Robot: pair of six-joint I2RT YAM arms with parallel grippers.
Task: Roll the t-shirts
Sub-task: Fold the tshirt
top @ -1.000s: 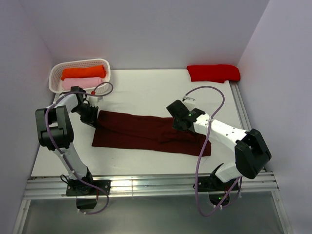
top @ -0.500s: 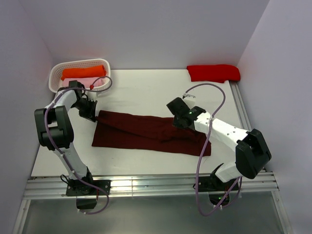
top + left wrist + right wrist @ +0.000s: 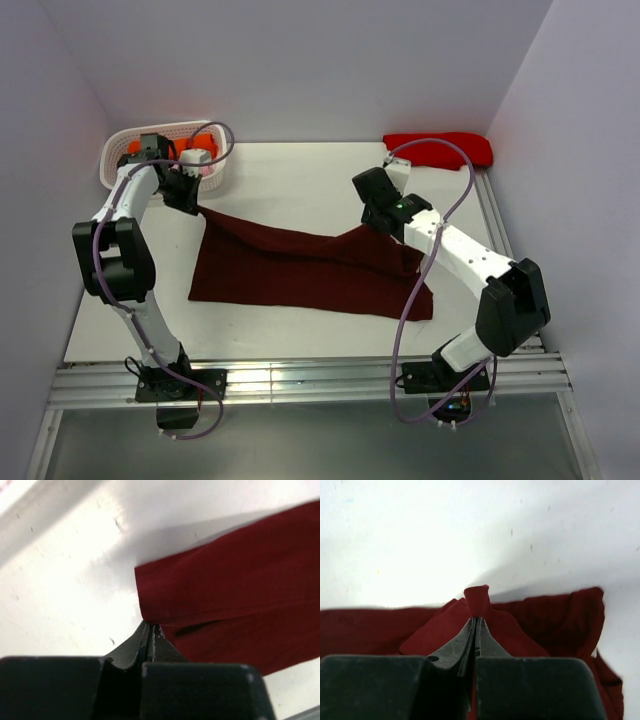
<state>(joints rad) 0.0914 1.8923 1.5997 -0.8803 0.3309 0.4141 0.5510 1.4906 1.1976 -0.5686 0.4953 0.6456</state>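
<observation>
Maroon t-shirt (image 3: 300,275) is gripped by left fingers (image 3: 142,644) and right fingers (image 3: 465,641), with one red t-shirt (image 3: 470,152), one orange t-shirt (image 3: 204,137).

Matt cloth shirt (image 3: 310,270) on a smooth table (image 3: 290,180)
The table shows faint specks; the white basket (image 3: 110,160) looks like plastic lattice.

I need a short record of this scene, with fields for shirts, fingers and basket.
maroon t-shirt: flat on table, far edge pinched up
left fingers: shut on maroon t-shirt, its far left corner
right fingers: shut on maroon t-shirt, its far edge
basket: far left, orange cloth inside
red t-shirt: folded, far right
</observation>
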